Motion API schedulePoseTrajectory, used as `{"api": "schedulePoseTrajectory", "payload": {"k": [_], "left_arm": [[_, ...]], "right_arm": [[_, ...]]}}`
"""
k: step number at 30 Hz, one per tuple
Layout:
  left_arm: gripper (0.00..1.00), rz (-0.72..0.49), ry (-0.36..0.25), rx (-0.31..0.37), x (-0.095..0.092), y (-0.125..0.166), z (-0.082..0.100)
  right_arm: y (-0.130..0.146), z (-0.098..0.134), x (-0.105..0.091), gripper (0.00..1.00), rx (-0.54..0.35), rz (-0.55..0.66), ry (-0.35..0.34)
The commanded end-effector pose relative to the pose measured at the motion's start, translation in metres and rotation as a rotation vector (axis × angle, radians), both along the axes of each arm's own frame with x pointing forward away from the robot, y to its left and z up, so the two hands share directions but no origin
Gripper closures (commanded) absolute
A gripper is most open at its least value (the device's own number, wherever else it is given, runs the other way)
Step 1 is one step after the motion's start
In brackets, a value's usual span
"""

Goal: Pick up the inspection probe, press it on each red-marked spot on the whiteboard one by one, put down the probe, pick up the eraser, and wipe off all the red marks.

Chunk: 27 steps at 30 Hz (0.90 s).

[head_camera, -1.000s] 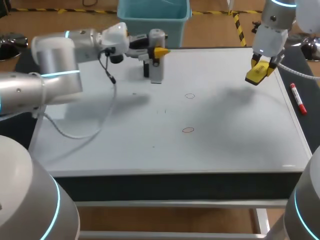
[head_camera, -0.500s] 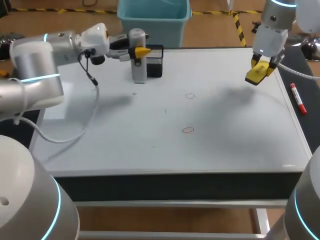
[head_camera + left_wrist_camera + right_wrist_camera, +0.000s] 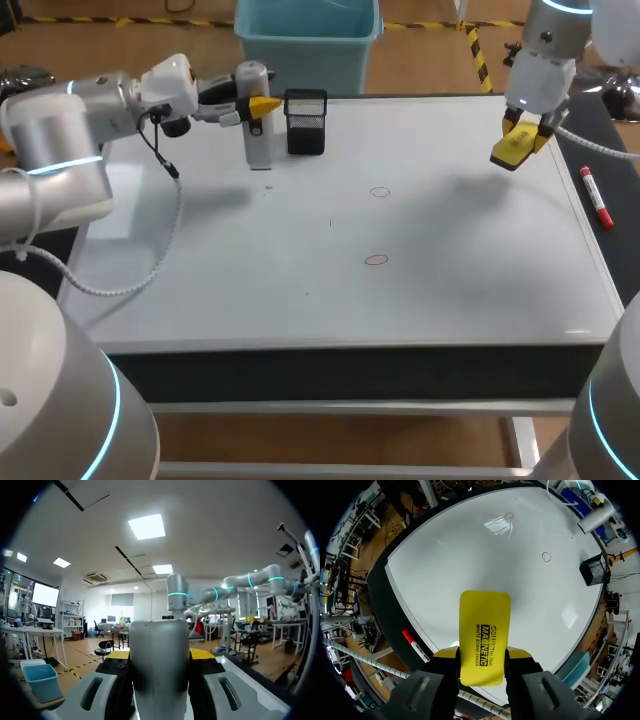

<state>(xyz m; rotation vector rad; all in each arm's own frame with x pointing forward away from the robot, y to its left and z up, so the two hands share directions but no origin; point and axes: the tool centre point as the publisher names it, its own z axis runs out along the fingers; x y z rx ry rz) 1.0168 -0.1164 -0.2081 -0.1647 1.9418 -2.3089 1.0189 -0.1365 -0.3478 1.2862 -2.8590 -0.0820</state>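
The whiteboard (image 3: 470,260) covers the table and carries two small red circles (image 3: 379,192) (image 3: 376,260). My left gripper (image 3: 258,105) is at the back left, shut on the grey inspection probe (image 3: 259,135), which is held upright with its foot well above the board. In the left wrist view the probe (image 3: 159,665) fills the gap between the fingers. My right gripper (image 3: 518,140) hovers over the back right corner, shut on the yellow eraser (image 3: 510,150). The right wrist view shows the eraser (image 3: 484,632) above the board, with both red circles (image 3: 508,516) (image 3: 546,556) far ahead of it.
A black mesh holder (image 3: 306,122) stands at the back edge, just right of the probe. A red marker (image 3: 597,198) lies on the dark strip along the board's right side. The marker (image 3: 415,645) also appears beside the right gripper.
My left arm has carried the probe leftward, from in front of the black mesh holder to its left side. The right arm and eraser have stayed still.
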Motion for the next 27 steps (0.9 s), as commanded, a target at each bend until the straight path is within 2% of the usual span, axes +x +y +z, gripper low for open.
{"api": "schedulePoseTrajectory", "payload": {"k": [1, 3, 6, 11, 16, 21, 27], "left_arm": [[1.0, 0.005, -0.001, -0.003, -0.002, -0.001, 0.001], [1.0, 0.005, -0.001, -0.003, -0.002, -0.001, 0.001], [1.0, 0.005, -0.001, -0.003, -0.002, -0.001, 0.001], [1.0, 0.005, -0.001, -0.003, -0.002, -0.001, 0.001], [1.0, 0.005, -0.001, -0.003, -0.002, -0.001, 0.001], [1.0, 0.005, -0.001, -0.003, -0.002, -0.001, 0.001], [1.0, 0.005, -0.001, -0.003, -0.002, -0.001, 0.001]], "right_arm": [[0.004, -0.001, 0.003, 1.0, -0.024, 0.035, -0.006], [0.029, -0.001, -0.005, 1.0, -0.067, 0.12, -0.016], [0.069, -0.001, -0.019, 1.0, -0.076, 0.236, -0.019], [0.135, -0.007, -0.033, 1.0, -0.062, 0.483, 0.024], [0.192, -0.006, -0.041, 1.0, -0.094, 0.679, 0.003], [0.228, -0.007, -0.042, 1.0, -0.114, 0.797, -0.001], [0.252, -0.013, -0.038, 1.0, -0.123, 0.874, -0.011]]}}
